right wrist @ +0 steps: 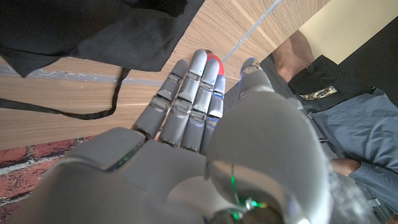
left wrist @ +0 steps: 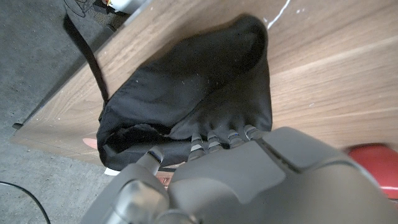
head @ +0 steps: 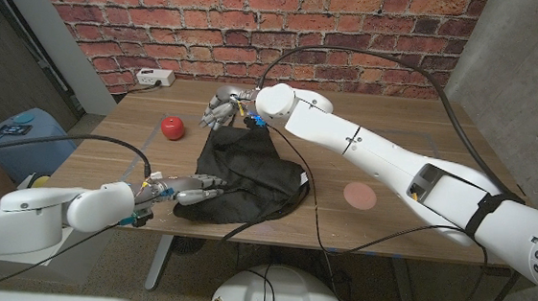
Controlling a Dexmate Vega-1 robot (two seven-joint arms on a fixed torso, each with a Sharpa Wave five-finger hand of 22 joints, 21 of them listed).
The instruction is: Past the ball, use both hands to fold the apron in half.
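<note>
Now left hand (head: pixel 192 192): open on apron (head: pixel 248 173) edge at 7 o'clock | right hand (head: pixel 222 106): fingers straight, holding nothing, at 11 o'clock | ball (head: pixel 172 127) at 10.

matt black cloth apron (head: pixel 248 173), glossy red ball (head: pixel 172 127), smooth wooden table (head: pixel 394 151)

No readable text, labels, brands or numbers in any view from my side. The person's dark shirt (right wrist: pixel 320 93) in my right wrist view carries a small light patch, too blurred to read. The blue box (head: pixel 22 131) off the table's left edge has a dark panel on top, with nothing legible on it.
</note>
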